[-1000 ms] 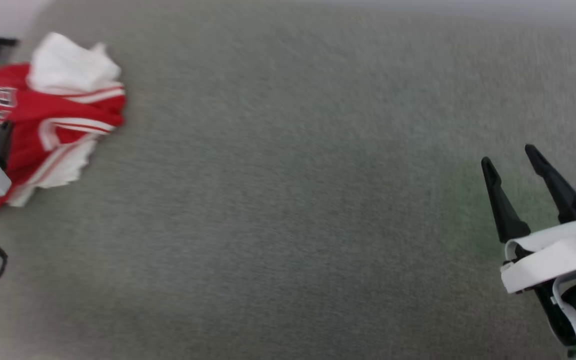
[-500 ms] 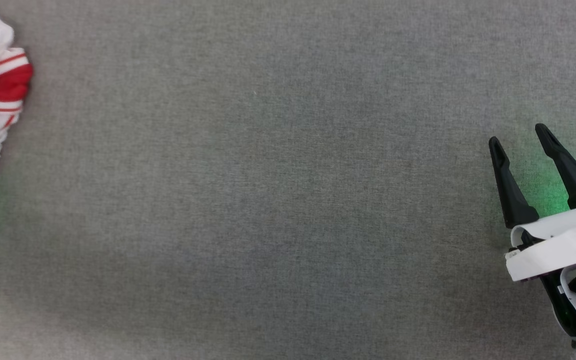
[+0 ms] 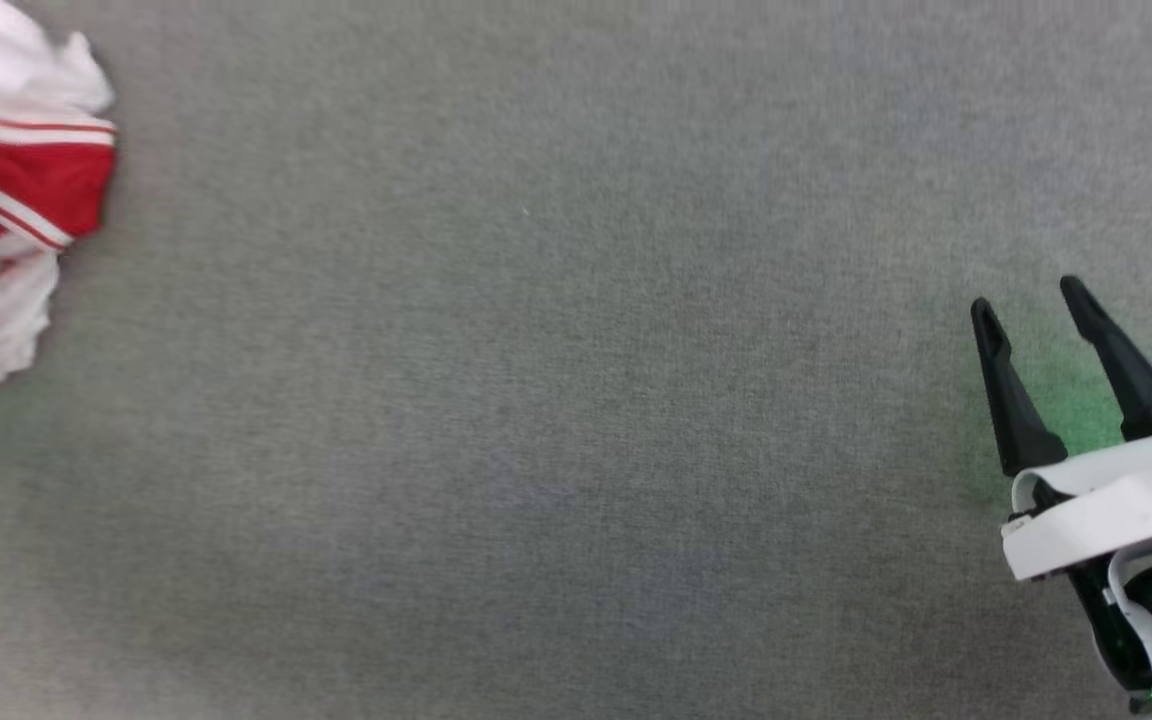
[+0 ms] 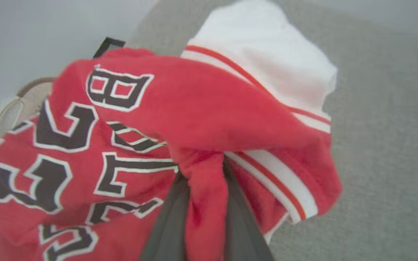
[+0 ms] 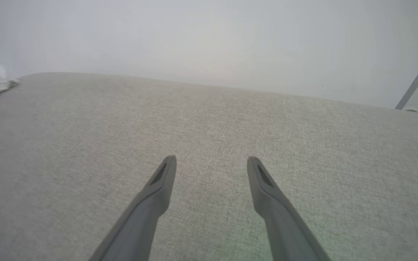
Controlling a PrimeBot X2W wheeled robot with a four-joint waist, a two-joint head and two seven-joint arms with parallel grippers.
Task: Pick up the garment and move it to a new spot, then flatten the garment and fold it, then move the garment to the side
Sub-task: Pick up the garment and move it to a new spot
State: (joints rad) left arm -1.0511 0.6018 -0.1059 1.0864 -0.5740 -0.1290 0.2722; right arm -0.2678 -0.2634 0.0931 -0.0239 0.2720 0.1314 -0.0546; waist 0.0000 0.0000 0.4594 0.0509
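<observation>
Grey woven cloth covers the table (image 3: 576, 420), and most of it lies bare before us. At its far left edge in the head view sits the garment (image 3: 21, 170), a crumpled heap of red and white, nowhere near flat. Our left pincer (image 4: 203, 174) is nipped nearly shut on a twist of the red cloth just right of the lettering, the fold bunched between its jaws. Whether the heap hangs clear of the table or rests on it we cannot say for sure, as the wrist view is too close and soft. Our right pincer (image 3: 1026, 298) hangs at the lower right, well apart from the garment, jaws spread wide and holding nothing.

We judge we are at the very first step: the grasp is made, but the carry to a new spot is not yet done. Left to do are setting it down, spreading it flat, folding it, and shifting the folded garment to the side. The broad bare middle of the table looks the likely place for spreading.
</observation>
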